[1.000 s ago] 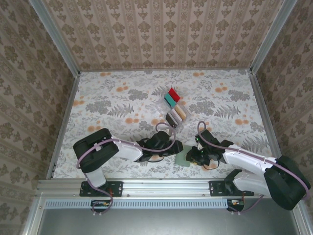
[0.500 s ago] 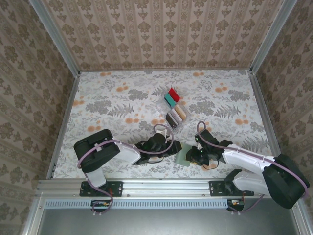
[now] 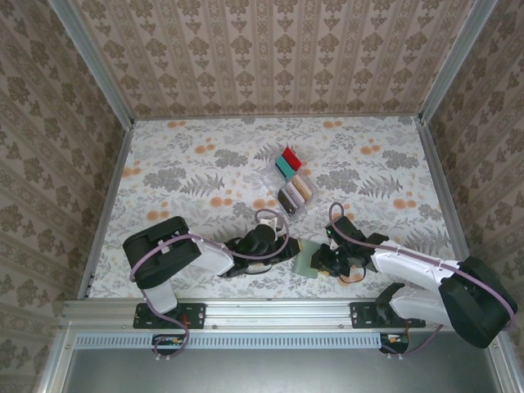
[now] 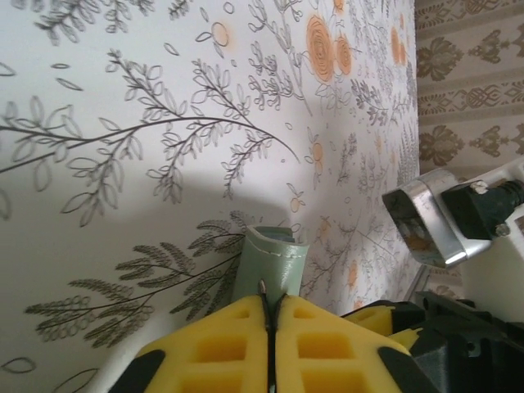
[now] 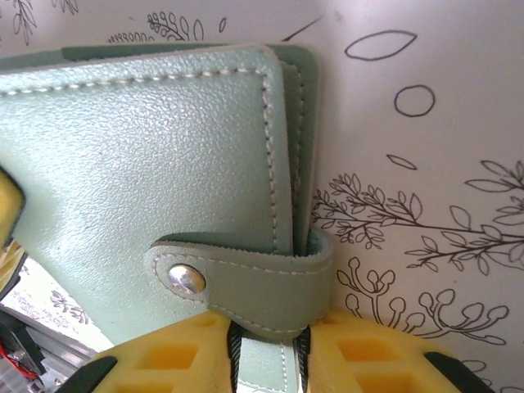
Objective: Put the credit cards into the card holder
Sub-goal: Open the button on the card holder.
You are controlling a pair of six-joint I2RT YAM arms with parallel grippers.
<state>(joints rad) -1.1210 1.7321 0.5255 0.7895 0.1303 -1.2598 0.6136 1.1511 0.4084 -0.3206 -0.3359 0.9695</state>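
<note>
The grey-green card holder (image 3: 305,260) lies closed near the table's front edge, its snap strap (image 5: 246,282) fastened. My right gripper (image 3: 322,264) is partly open at the strap end of the card holder (image 5: 147,164), one yellow pad on each side (image 5: 266,332). My left gripper (image 3: 288,250) meets the holder's left edge. Its pads (image 4: 268,299) are pressed together with a thin dark sliver at the tips, and the card holder's folded end (image 4: 274,262) lies just beyond them. The credit cards, red (image 3: 291,156), teal (image 3: 283,167), beige (image 3: 303,188) and dark (image 3: 286,199), stand in a tray.
The clear plastic divided tray (image 3: 274,176) sits mid-table, behind both grippers. Floral tablecloth (image 3: 188,164) spreads bare to the left and right. Patterned walls close off three sides, and a metal rail (image 3: 270,309) runs along the near edge.
My left gripper has closed its jaws at the card holder's edge. The right gripper and the card holder have stayed put.
</note>
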